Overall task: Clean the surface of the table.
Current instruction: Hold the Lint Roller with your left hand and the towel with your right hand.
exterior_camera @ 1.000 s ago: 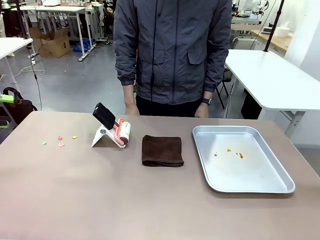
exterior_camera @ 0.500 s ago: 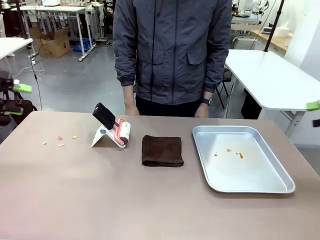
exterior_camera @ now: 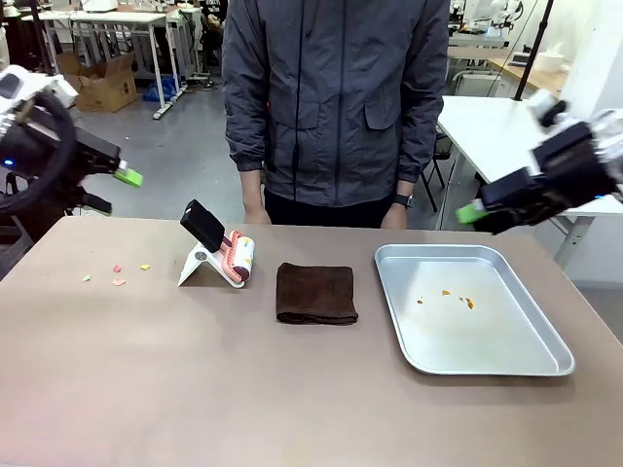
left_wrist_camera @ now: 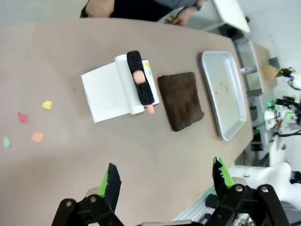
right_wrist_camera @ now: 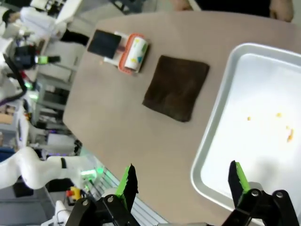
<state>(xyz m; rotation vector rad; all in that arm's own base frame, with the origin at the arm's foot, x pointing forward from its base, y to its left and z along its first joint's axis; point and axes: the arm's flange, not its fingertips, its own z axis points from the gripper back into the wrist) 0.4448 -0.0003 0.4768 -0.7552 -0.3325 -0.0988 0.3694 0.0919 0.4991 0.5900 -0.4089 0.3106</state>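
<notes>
The brownish-tan table (exterior_camera: 292, 399) carries small coloured paper scraps (exterior_camera: 118, 281) at its far left. My left gripper (exterior_camera: 112, 191) hangs open in the air above the table's far left edge, above the scraps (left_wrist_camera: 37, 137). In the left wrist view its fingers (left_wrist_camera: 109, 181) stand wide apart over bare table (left_wrist_camera: 70, 160). My right gripper (exterior_camera: 479, 218) hovers open above the far right, over the back of the silver tray (exterior_camera: 496, 336). The right wrist view shows its fingers (right_wrist_camera: 127, 181) apart above the tray (right_wrist_camera: 254, 155) and the table (right_wrist_camera: 117, 127).
A lint roller (exterior_camera: 238, 258) with a black handle rests on a white stand left of centre. A folded brown cloth (exterior_camera: 314, 292) lies mid-table. The tray holds a few orange crumbs (exterior_camera: 446, 293). A person in a grey jacket (exterior_camera: 336, 97) stands at the far edge.
Both arms have swung into the front view from the sides; a second ago neither showed over the table. Roller, cloth, tray and scraps have not moved.
</notes>
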